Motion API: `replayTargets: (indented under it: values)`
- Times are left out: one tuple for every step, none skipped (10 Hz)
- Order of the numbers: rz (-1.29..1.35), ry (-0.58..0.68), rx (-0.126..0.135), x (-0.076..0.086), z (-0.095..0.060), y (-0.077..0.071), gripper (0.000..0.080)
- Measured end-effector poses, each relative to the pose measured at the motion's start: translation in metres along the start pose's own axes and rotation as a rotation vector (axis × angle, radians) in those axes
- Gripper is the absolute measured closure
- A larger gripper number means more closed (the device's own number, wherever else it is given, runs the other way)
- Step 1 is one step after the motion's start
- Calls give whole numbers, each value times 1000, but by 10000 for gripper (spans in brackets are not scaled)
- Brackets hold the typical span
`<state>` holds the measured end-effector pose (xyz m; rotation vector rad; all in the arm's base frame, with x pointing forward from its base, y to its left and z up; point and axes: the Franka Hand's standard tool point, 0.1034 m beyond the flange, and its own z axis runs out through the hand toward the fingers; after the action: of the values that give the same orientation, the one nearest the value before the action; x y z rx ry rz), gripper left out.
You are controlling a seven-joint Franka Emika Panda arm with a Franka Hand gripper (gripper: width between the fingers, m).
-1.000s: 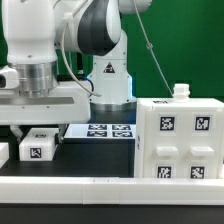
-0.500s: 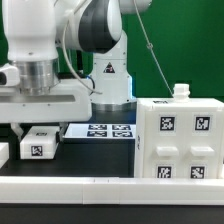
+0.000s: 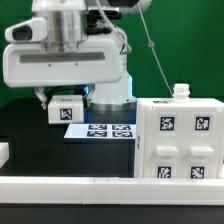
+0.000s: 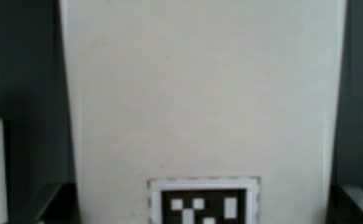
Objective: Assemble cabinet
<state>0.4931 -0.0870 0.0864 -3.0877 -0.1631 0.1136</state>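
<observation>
The cabinet (image 3: 180,140) stands upright on the dark surface (image 3: 25,140) at the exterior view's right. Its square tags (image 3: 165,124) face the camera, and a small white knob (image 3: 180,91) sits on top. We see nothing touching it.

Well apart from it, toward the exterior view's left, the pincer (image 3: 65,103) hangs above the surface with a small white block (image 3: 65,110) beneath it. The block is clear of the surface and of the marker board (image 3: 100,130), which lies just below and beside it. From that we judge the pincer is clenched on the block and bearing its weight. Held this high, we think, the block can pass over the marker board without snagging on the way to the cabinet.

In the wrist view the small white block (image 4: 196,100) fills nearly the whole picture. It shows as a tall pale face with one tag (image 4: 204,205) near its end. It sits centred under the camera, which fits a grip taken squarely across its sides. We cannot make out the pincer's tips there, only dark strips on either side. The cabinet does not show in this view.
</observation>
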Motion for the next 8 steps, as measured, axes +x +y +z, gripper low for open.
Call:
replayTargets:
  values:
    - [10, -9, 2, -3, 1, 1, 246]
    - [7, -7, 1, -2, 1, 0, 246]
    - [7, -6, 1, -1, 0, 0, 246]
    - [25, -30, 6, 4, -10, -8, 246]
    - [18, -49, 14, 15, -24, -23, 246]
    - [10, -55, 8, 34, -45, -35, 246]
    - [25, -51, 8, 56, -65, -53, 246]
    - [31, -56, 9, 74, -78, -71, 246]
